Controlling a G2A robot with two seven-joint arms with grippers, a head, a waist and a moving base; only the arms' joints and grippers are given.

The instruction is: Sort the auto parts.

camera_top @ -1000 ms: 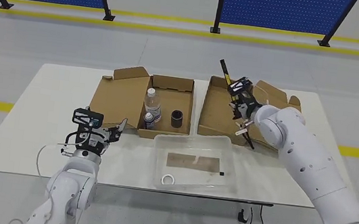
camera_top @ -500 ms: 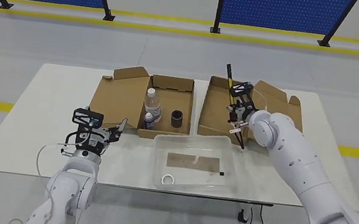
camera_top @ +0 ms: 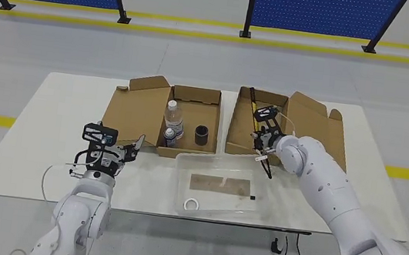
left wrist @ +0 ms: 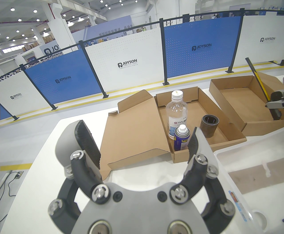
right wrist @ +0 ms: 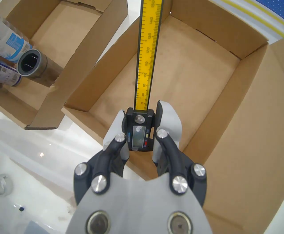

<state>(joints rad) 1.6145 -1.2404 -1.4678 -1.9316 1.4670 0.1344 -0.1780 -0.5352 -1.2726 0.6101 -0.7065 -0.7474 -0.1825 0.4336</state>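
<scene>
On the surface's [camera_top: 52, 107] left side, the left gripper [left wrist: 137, 128] hangs well above it, fingers [left wrist: 87, 141] spread wide, holding nothing. Next comes the left cardboard box [camera_top: 193, 95], flap open, with a clear bottle [camera_top: 172, 115], a spray can [camera_top: 168, 136] and a dark metal sleeve [camera_top: 202, 135] standing upright along its near side. Near the front edge sits a clear tray [camera_top: 219, 160] with a small ring [camera_top: 192, 204] inside. Further right, the right gripper [right wrist: 141, 110] has its fingers [right wrist: 168, 115] clamped on a caliper's [right wrist: 147, 55] display head over the right box [right wrist: 188, 77], the yellow scale pointing at its far wall.
</scene>
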